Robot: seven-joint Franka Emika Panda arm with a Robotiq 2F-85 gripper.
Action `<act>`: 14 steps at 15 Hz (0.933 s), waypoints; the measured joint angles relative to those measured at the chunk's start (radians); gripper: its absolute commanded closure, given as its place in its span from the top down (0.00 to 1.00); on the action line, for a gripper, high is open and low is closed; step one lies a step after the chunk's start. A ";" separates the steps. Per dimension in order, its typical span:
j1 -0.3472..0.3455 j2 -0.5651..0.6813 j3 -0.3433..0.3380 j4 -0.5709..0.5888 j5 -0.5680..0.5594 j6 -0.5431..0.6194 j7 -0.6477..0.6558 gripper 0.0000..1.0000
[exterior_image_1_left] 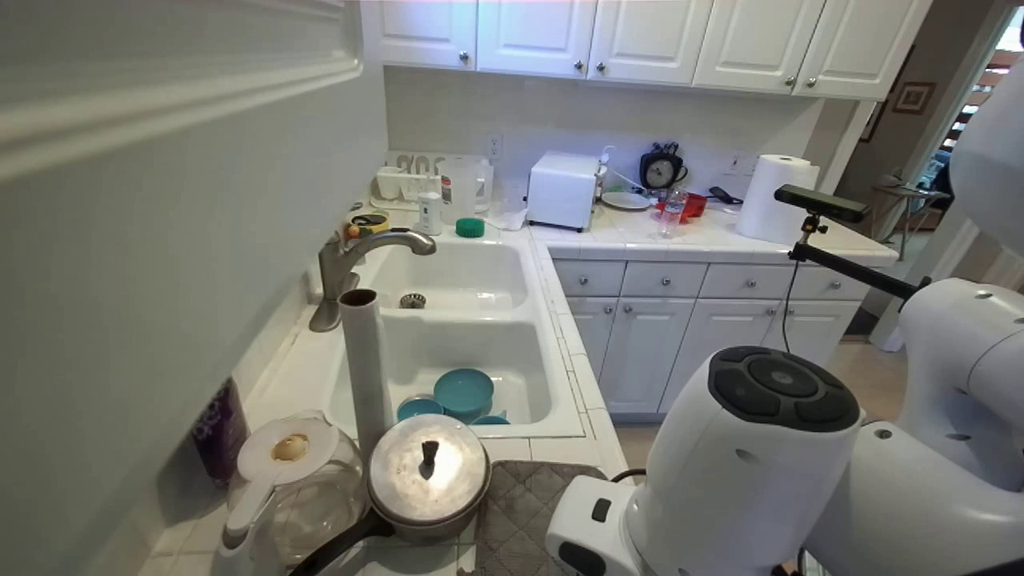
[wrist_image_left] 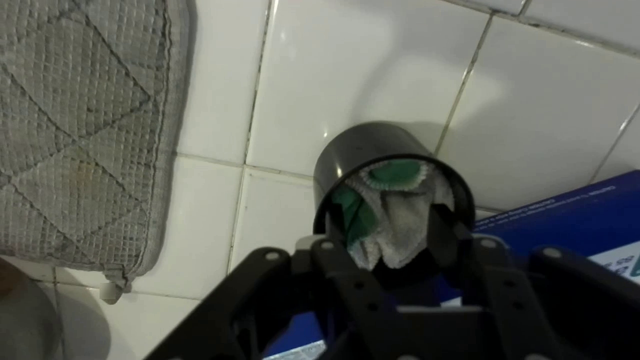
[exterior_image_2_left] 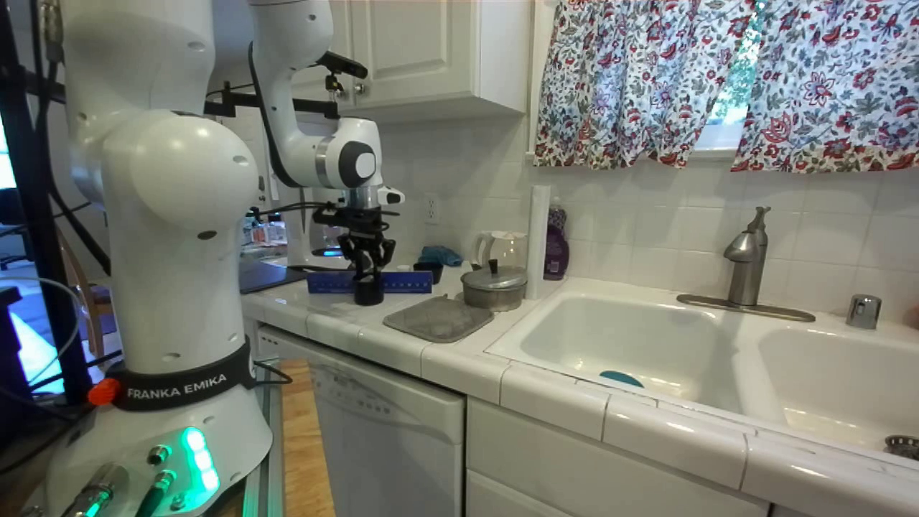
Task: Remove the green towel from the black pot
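Note:
The black pot (wrist_image_left: pixel 357 145) is a small round black cup standing on the white tiled counter. It also shows in an exterior view (exterior_image_2_left: pixel 368 292). The towel (wrist_image_left: pixel 407 220) is grey-white with green parts and lies bunched inside the pot. My gripper (wrist_image_left: pixel 387 220) points down over the pot, and in an exterior view it stands right above it (exterior_image_2_left: pixel 368 270). Its two fingers are apart, at the pot's mouth, with the towel between them. I cannot tell whether the fingers touch the cloth. The lower part of the towel is hidden in the pot.
A blue box (wrist_image_left: pixel 565 215) lies close beside the pot. A grey quilted mat (wrist_image_left: pixel 85 135) lies on the other side. A lidded saucepan (exterior_image_2_left: pixel 495 287), a glass carafe (exterior_image_2_left: pixel 506 248) and an upright white tube (exterior_image_2_left: pixel 537 240) stand near the sink (exterior_image_2_left: pixel 517 345).

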 measured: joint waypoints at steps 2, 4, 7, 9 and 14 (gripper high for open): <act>0.000 0.004 -0.004 0.000 -0.007 0.000 0.008 0.44; 0.000 0.012 -0.007 0.000 -0.012 0.000 0.011 0.43; 0.000 0.025 -0.009 0.001 -0.018 0.001 0.014 0.41; 0.000 0.033 -0.010 0.003 -0.024 0.002 0.017 0.26; 0.000 0.045 -0.013 0.008 -0.058 0.006 0.029 0.00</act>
